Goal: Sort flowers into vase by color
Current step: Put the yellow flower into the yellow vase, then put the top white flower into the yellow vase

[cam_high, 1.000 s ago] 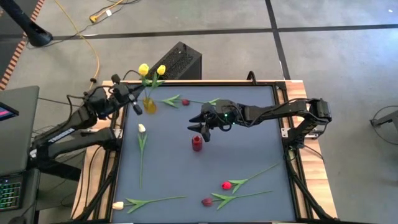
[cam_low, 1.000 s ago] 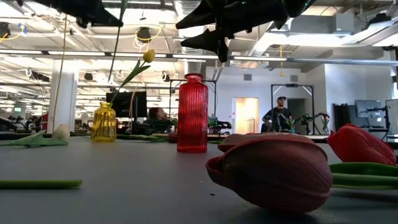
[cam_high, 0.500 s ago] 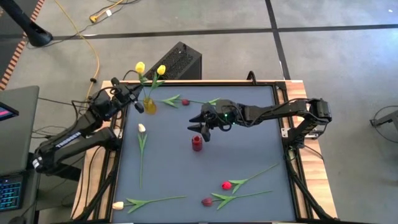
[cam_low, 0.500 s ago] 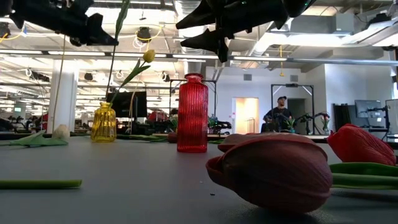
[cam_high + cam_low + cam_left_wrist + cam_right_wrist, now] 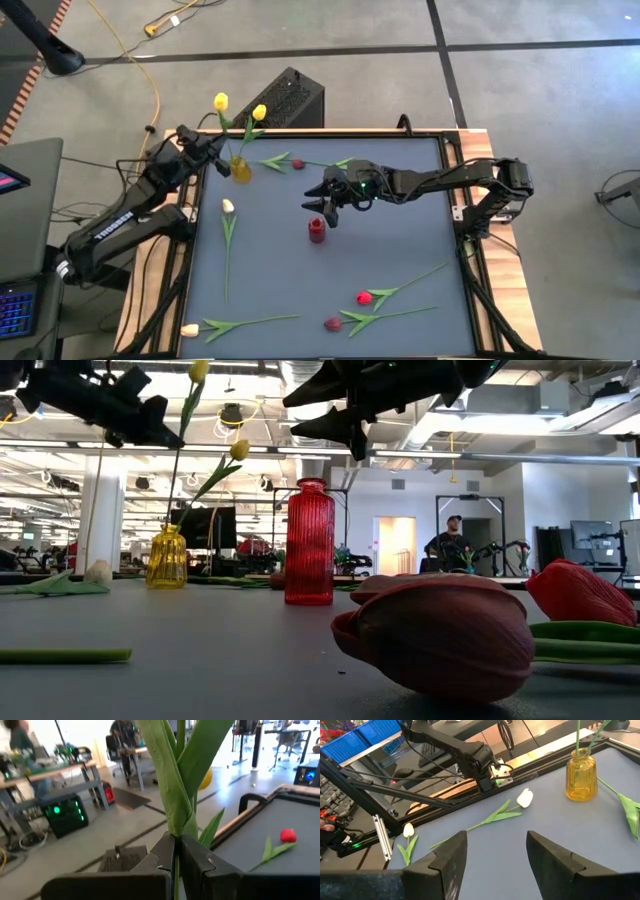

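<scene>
The dark grey surface (image 5: 400,240) carries a yellow glass vase (image 5: 241,169) near its far left corner and a red ribbed vase (image 5: 317,231) near the middle. A maroon tulip (image 5: 297,164) lies beside the yellow vase, a cream-white tulip (image 5: 228,207) lies along the left side, and another cream-white tulip (image 5: 189,329) lies at the near left corner. Toward the near right, a red tulip (image 5: 365,298) and a dark maroon tulip (image 5: 332,324) lie close together, stems pointing right.

One vase (image 5: 241,169) stands at the table's (image 5: 400,250) eleven o'clock corner with two tulips (image 5: 259,113) in it; another vase (image 5: 317,231) stands centrally. Two tulips (image 5: 366,297) lie toward five o'clock.
</scene>
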